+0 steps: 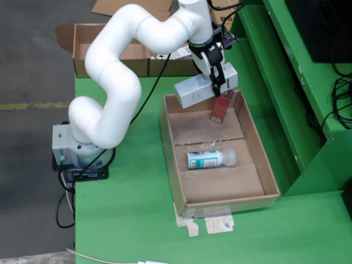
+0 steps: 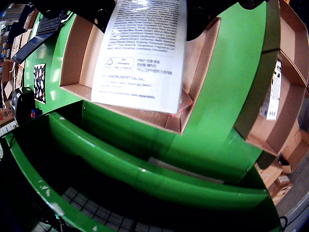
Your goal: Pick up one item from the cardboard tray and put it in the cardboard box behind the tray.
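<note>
1 white carton (image 1: 204,87); 1 red carton (image 1: 221,107); 1 bottle (image 1: 210,159).

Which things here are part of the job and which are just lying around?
Job: end effector holding the white carton; tray with red box and bottle; cardboard box.

Lying about: cables, taped paper scraps.

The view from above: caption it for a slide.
Tool holds a white carton above the cardboard tray, leaving red box and bottle.
</note>
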Controlling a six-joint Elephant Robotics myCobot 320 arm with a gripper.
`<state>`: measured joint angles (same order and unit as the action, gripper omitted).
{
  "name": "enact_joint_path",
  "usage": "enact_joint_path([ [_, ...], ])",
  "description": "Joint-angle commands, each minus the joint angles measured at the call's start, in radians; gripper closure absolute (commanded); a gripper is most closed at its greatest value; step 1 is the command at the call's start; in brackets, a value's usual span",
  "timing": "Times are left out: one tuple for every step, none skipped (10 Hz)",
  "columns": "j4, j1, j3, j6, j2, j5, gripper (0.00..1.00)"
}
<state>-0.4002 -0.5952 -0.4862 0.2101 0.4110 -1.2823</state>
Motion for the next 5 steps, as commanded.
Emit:
enact_joint_path([
  [-0.026,-0.108,0.486,0.039,-0.108,0.09,1.0],
  [-0.026,-0.108,0.486,0.039,-0.108,0.09,1.0],
  [-0.006,-0.119,0.486,0.033,-0.11,0.099,1.0],
  [-0.023,-0.132,0.486,0.04,-0.115,0.105,1.0],
  [-0.023,-0.132,0.486,0.04,-0.115,0.105,1.0],
])
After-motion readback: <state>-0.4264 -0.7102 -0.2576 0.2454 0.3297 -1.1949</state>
